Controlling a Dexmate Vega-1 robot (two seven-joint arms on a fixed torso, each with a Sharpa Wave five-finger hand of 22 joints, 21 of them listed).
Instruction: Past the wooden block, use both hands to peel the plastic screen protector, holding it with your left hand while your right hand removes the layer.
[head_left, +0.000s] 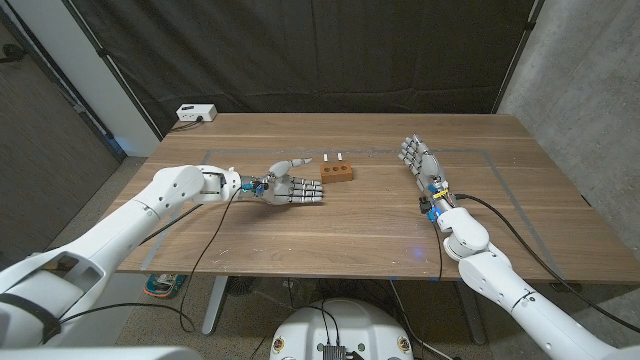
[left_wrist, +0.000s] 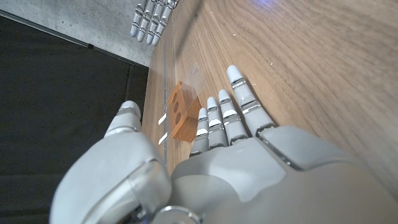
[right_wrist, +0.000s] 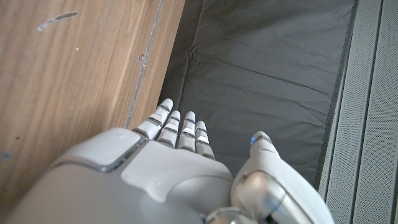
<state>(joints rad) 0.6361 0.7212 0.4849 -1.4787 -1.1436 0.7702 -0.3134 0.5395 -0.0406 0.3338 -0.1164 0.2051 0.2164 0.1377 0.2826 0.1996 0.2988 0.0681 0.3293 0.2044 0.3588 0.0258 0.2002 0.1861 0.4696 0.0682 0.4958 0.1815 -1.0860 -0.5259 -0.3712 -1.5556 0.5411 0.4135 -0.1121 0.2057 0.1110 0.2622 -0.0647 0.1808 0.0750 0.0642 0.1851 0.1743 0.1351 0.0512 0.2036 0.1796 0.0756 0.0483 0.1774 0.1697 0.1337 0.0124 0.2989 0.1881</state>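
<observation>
head view, table: we see a wide wooden table (head_left: 330, 220) with a taped rectangle outlined on it, dark curtain behind, a white power strip (head_left: 195, 113) at the far left corner.
left arm: it reaches in across the near left part of the table, ending just short of the block.
right arm: it lies along the right side, well apart from the block.
left hand: our left hand (head_left: 290, 187) has its fingers extended and apart, holding nothing, fingertips just beside the near left side of the wooden block (head_left: 336, 174); the left wrist view shows the fingers (left_wrist: 239, 99) stretched toward the block (left_wrist: 184, 113).
right hand: our right hand (head_left: 421, 161) stands with fingers straight and spread a little, holding nothing, pointing to the far edge; the right wrist view shows it (right_wrist: 168, 162) over the table edge and curtain.
wooden block: small, reddish brown, three dark holes on one face, lying mid-table.
screen protector: two small pale tabs (head_left: 333, 156) sit just past the block; we judge they belong to the clear protector, whose sheet is too faint to trace. a faint glossy patch (left_wrist: 196, 73) beyond the block may be it.
step in hand: approach, we judge; nothing is pinned or peeled yet.
next move: we think the left hand must pass the block and press the sheet down, then the right hand must cross over and pinch a tab.
</observation>
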